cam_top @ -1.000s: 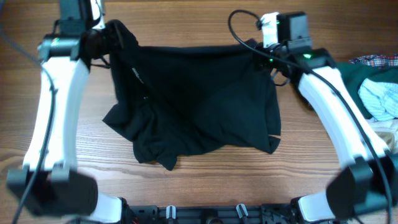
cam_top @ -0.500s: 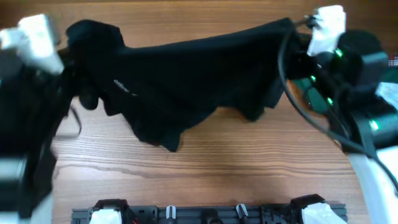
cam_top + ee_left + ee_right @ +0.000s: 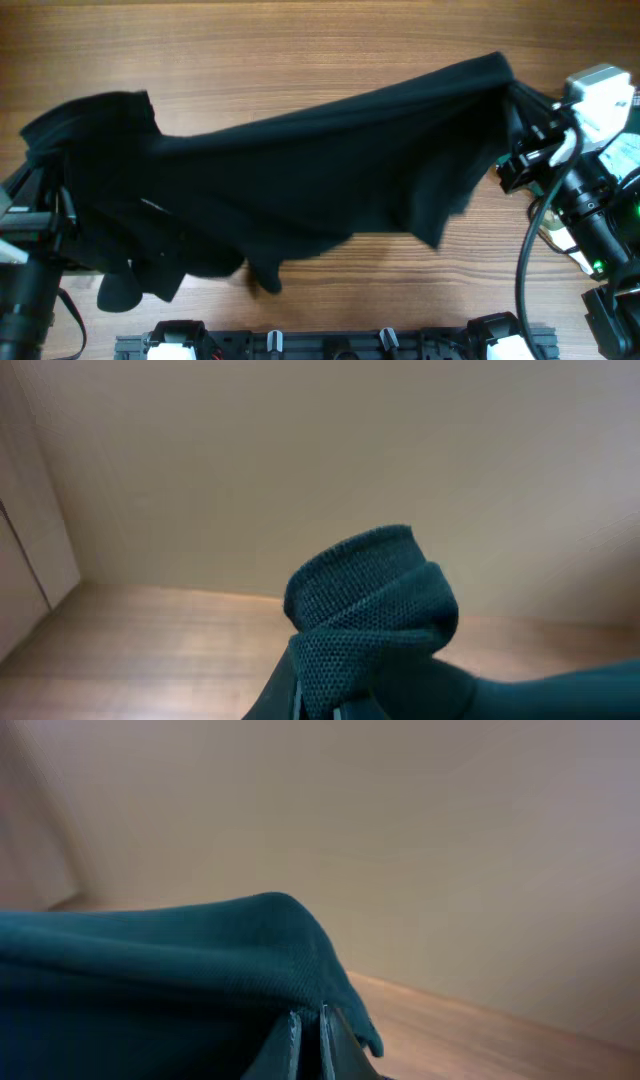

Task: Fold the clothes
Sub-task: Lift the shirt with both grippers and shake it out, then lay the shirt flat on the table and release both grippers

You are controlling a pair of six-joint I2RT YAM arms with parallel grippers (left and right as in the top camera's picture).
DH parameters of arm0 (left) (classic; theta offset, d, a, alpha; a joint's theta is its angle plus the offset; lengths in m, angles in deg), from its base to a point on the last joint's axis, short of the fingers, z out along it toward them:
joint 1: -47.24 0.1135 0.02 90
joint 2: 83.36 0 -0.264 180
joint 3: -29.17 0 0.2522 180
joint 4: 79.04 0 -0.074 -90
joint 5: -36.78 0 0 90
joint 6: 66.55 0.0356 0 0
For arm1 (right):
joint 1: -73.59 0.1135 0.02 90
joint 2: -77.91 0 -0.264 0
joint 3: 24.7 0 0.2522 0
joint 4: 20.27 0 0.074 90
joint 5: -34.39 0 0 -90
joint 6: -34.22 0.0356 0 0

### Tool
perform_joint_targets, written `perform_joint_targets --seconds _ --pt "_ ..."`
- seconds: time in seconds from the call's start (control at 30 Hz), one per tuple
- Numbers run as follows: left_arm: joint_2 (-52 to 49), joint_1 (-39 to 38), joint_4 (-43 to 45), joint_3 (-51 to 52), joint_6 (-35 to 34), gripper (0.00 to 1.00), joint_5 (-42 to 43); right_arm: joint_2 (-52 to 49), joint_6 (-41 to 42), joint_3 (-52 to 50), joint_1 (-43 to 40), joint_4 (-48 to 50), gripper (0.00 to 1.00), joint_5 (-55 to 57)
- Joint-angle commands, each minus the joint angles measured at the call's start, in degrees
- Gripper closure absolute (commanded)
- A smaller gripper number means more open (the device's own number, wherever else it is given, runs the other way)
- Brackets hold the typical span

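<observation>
Above the table, left gripper and right gripper pinch the shirt (stretched).

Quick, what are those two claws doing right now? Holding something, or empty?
Left claw: closed, pinching one end of the black shirt.
Right claw: closed, pinching the shirt's other end.

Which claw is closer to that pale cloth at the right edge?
Right. The right claw, gripping a corner of the black shirt, sits just beside the pale cloth; the left claw grips the shirt's opposite end, across the table.
</observation>
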Motion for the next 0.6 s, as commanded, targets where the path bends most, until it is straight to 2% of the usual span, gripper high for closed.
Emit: perform_joint_targets --seconds 0.0,0.23,0.4,0.57 --pt "-0.85 -0.04 -0.52 -0.48 2.78 0.96 -0.98 -0.09 -1.25 0.28 -0.24 -1.84 0.96 -4.31" --pt "-9.07 -0.04 -2.21 -0.39 2.82 0.96 -0.96 -7.08 1.73 0.28 -0.24 -7.04 0.96 -1.44" --pt "-25.57 -0.04 -1.11 -0.37 2.84 0.96 -0.94 -22.60 1.49 0.28 -0.24 -5.51 0.96 0.33" --pt "-43.41 -0.04 4.83 -0.37 2.73 0.96 -0.94 -38.49 -1.97 0.28 -0.24 3.89 0.96 5.20"
